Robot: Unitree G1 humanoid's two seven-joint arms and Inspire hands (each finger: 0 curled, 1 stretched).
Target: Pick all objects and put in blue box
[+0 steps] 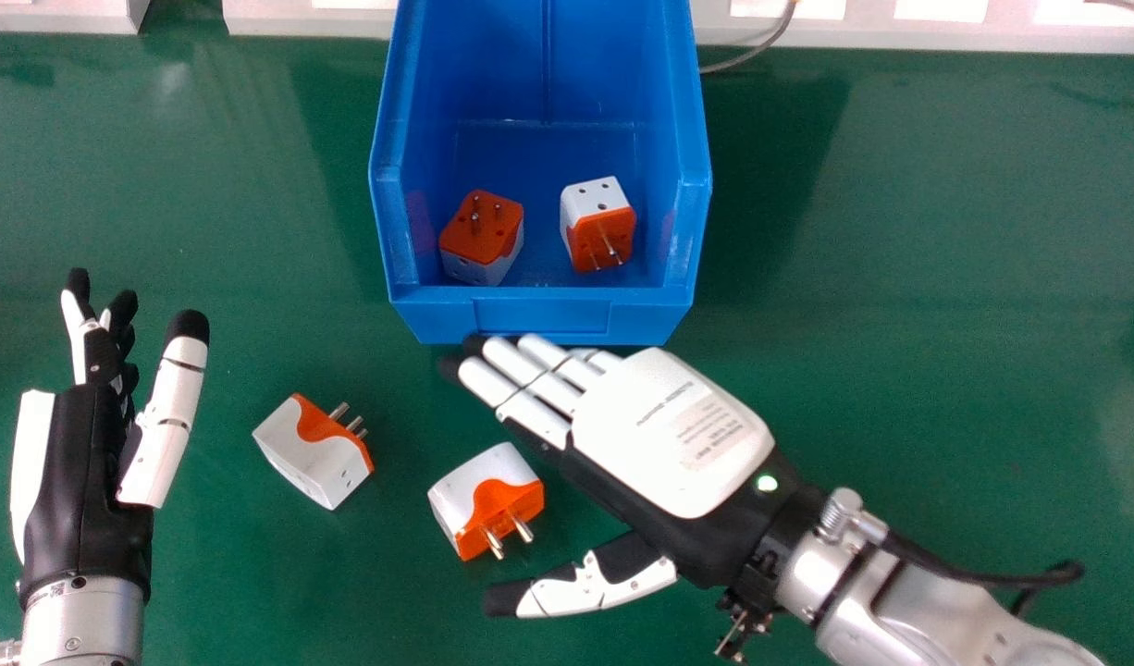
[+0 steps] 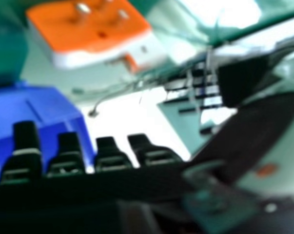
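Right robot hand (image 1: 673, 430), spread wide, is hovering over the bench (image 1: 909, 277); one adapter (image 1: 456, 490) is lying between its thumb and fingers, another (image 1: 317, 458) leftward, near the open left robot hand (image 1: 77, 472). Beyond the right fingers, the blue box (image 1: 539, 316) is holding two adapters (image 1: 481, 227).

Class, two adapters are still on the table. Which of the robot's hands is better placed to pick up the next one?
Probably the right hand: its fingers and thumb already flank the nearer adapter. The left hand stands farther off, beyond the other adapter.
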